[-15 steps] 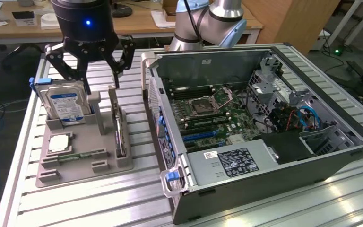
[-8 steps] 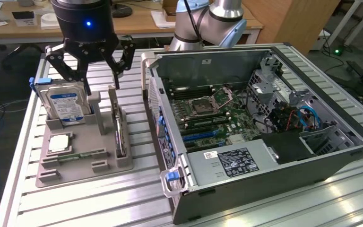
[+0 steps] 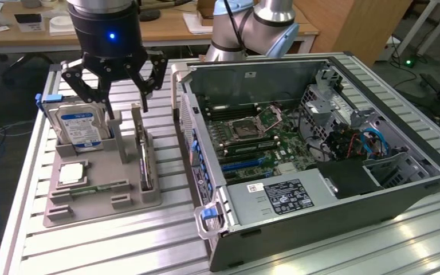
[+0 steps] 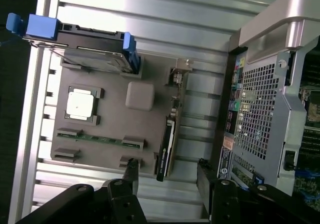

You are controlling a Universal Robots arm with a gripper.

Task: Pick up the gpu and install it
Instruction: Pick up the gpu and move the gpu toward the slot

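Hovering released above the gpu (image 3: 144,160), our gripper (image 3: 126,112) sits v. near the hard drive (image 3: 80,127). We risk clipping it, or tipping the card w/ an off-centre pinch.

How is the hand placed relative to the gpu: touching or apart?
Apart. In the wrist view the open hand straddles the gpu, with a clear gap on both sides of the card.

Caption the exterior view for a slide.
Gripper, jaws open, hovers above the gpu, upright in its holder beside the computer case.
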